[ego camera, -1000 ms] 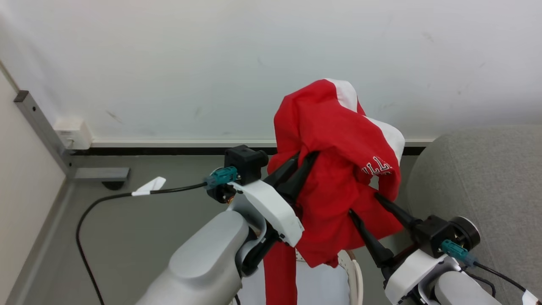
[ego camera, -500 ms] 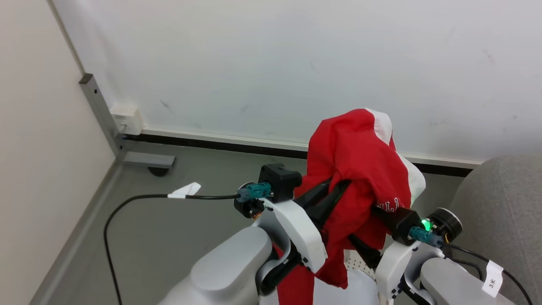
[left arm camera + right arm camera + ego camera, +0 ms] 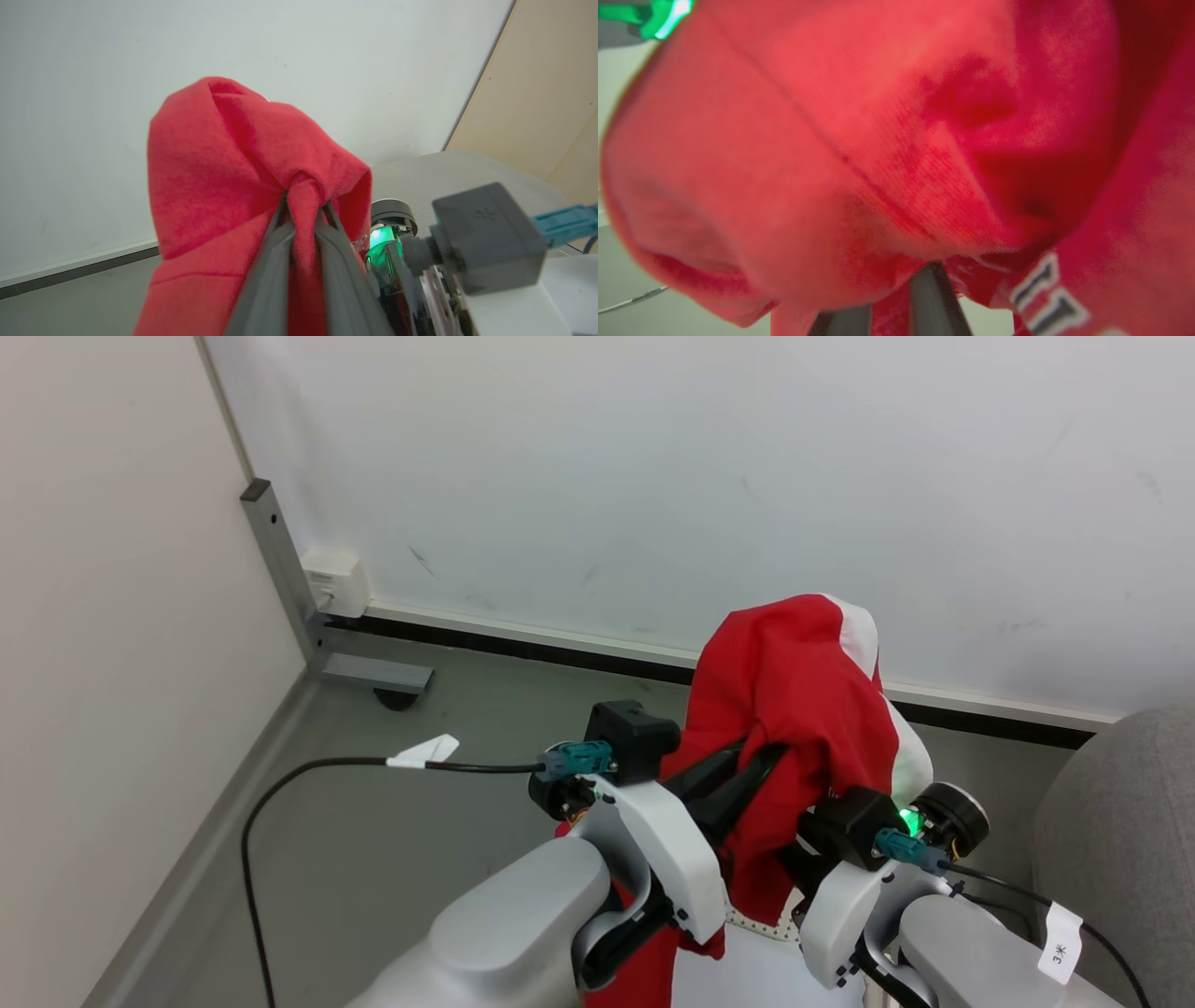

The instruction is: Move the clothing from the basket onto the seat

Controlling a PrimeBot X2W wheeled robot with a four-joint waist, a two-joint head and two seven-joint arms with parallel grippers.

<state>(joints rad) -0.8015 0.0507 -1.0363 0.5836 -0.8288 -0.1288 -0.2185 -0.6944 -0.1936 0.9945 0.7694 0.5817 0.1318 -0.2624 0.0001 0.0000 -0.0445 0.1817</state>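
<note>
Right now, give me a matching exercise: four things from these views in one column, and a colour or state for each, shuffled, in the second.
Column one:
1. clothing
2. seat
3. left end effector
4. cable

Column two:
A. light grey
B. black, carrying a white tag
C. shut on red cloth
D. red with white panels, held up in the air

Pairs: 1-D, 2-A, 3-C, 4-B

Head view looks forward and down from high up. Wrist views face the bright red fabric jersey (image 3: 224, 163) close up (right closest); all three share it.
</note>
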